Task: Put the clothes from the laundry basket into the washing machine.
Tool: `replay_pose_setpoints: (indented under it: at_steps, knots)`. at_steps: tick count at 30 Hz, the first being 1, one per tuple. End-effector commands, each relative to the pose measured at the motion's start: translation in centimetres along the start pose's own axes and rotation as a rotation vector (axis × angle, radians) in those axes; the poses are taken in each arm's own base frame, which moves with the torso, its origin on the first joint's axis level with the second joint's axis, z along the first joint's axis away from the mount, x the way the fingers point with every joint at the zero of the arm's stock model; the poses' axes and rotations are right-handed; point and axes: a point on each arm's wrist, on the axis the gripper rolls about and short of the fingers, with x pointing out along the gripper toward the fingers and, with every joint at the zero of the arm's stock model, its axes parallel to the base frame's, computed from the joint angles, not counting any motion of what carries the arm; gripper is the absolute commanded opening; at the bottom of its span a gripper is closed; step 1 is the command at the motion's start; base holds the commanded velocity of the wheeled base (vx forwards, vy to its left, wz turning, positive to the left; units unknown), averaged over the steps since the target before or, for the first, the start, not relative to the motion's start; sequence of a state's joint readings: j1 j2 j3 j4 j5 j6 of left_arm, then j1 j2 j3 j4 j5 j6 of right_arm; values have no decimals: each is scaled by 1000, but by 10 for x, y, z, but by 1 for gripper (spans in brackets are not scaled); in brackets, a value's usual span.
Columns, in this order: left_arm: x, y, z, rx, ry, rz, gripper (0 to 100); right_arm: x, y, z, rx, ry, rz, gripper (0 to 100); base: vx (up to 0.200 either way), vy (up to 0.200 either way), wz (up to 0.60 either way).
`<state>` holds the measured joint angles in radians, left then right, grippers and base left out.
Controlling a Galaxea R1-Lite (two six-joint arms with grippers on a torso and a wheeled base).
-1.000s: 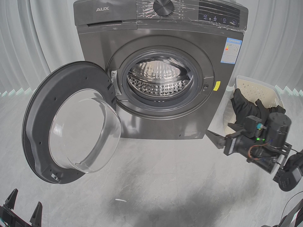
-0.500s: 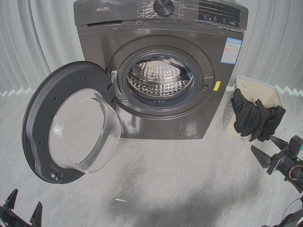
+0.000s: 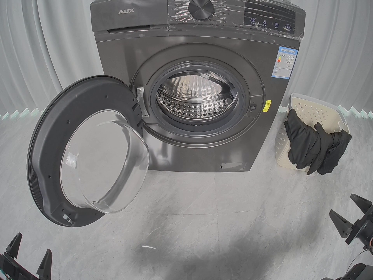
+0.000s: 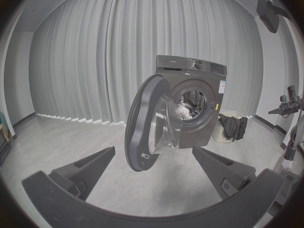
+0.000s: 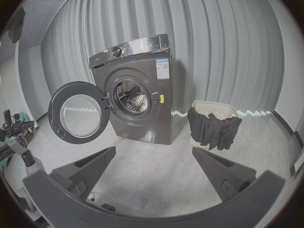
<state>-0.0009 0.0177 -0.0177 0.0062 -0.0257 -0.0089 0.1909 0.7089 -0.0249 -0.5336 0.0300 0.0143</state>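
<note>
Black clothes (image 3: 314, 146) draped over front rim of laundry basket (image 3: 314, 111), on floor just right of washing machine (image 3: 194, 32). Door (image 3: 77, 148) swung open. Left gripper (image 3: 33, 242) and right gripper (image 3: 341, 204) held low, fingers spread apart.

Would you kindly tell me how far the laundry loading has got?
Done: the washing machine door stands open, its drum bare. In hand: nothing; the left gripper and right gripper are open and empty. Left: the black clothes draped over the laundry basket rim must go in.
</note>
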Motion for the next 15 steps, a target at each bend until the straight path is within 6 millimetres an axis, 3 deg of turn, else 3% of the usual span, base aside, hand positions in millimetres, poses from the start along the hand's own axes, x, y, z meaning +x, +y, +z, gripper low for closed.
replay_pose_setpoints:
  at_steps: [1, 15]
  knots:
    - [0, 0, -5, 0, 0, 1, 100, -42, 1, 4, -6, -194, -23, 100, 0, 0, 0]
    - [0, 0, -5, 0, 0, -3, 100, -71, 5, -40, -40, -275, -111, 100, 0, 0, 0]
